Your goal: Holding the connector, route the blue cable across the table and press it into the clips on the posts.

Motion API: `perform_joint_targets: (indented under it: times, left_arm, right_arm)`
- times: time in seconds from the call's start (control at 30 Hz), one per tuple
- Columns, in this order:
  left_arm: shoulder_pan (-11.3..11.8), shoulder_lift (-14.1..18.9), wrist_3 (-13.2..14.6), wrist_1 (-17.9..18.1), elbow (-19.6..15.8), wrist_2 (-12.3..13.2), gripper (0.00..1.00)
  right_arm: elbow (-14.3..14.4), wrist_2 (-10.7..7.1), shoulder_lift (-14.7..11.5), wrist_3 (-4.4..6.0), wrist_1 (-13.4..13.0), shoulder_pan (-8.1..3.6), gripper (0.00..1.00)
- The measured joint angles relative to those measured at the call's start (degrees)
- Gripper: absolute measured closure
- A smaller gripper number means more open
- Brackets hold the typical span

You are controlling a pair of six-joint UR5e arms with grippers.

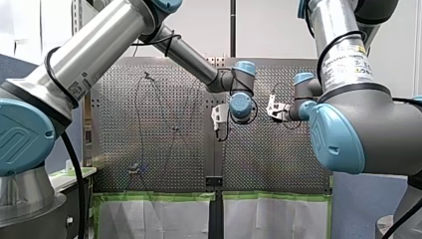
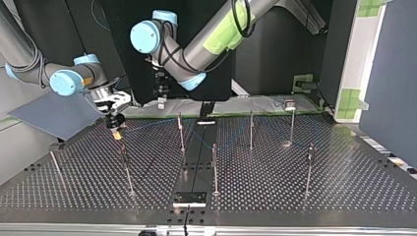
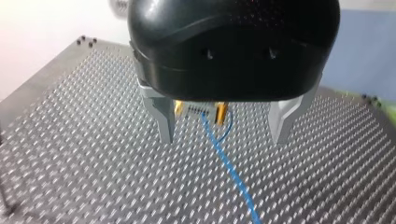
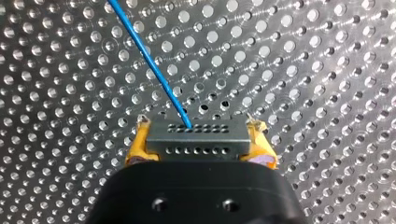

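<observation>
The table [image 2: 344, 189] is a dull metal plate drilled with an even grid of round holes. Thin upright posts [image 2: 215, 169] stand well apart on it, with open lanes between them.

The connector [image 4: 197, 138] is a small dark rectangular block with two rows of pin holes. It sits between the fingertips of my right gripper [image 4: 200, 129], which is closed on it. The yellow pads [image 4: 139, 148] press on its two short ends. It hangs clear of the plate, close to the table's far edge in the top view.

The blue cable [image 4: 149, 65], thin and round, leaves the block's face and runs straight out ahead of this gripper over bare plate. Whether it sits in any clip is too small to tell.

My left gripper [image 3: 223, 136] faces the connector, near but apart. Its metal fingers [image 3: 161, 116] stand wide open and hold nothing. The connector shows in the gap between them.
</observation>
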Motion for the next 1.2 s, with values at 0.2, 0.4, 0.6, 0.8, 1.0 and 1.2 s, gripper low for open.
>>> perform_joint_targets:
  times: [0.2, 0.4, 0.6, 0.8, 1.0, 1.2]
  left_arm:
    - [-1.9, -3.2, -2.6, -2.9, 3.3, -0.2, 0.01]
    - [0.3, -6.0, -3.4, -4.0, 6.5, 0.4, 0.01]
    - [2.2, -6.7, -3.6, -4.2, 9.6, 1.3, 0.01]
    - [1.7, -8.4, -4.1, -5.4, 12.5, 1.4, 0.01]
    - [1.3, -11.1, -4.6, -7.9, 15.4, -0.2, 0.01]
    - [2.2, -14.1, -4.7, -8.6, 18.5, -0.7, 0.01]
  right_arm:
    - [0.0, -0.66, 0.0, 0.38, 0.0, -0.33, 1.0]
    - [-0.1, -0.71, 0.0, 0.59, -0.1, -0.87, 1.0]
    - [-0.1, -0.72, 0.0, 0.52, -0.1, -1.52, 1.0]
    - [-0.2, -0.74, -0.1, 0.51, -0.1, -1.74, 1.0]
    - [-0.1, -1.69, -0.1, 0.43, 0.0, -1.64, 1.0]
    - [-0.1, -2.25, 0.0, 0.36, -0.1, -1.73, 1.0]
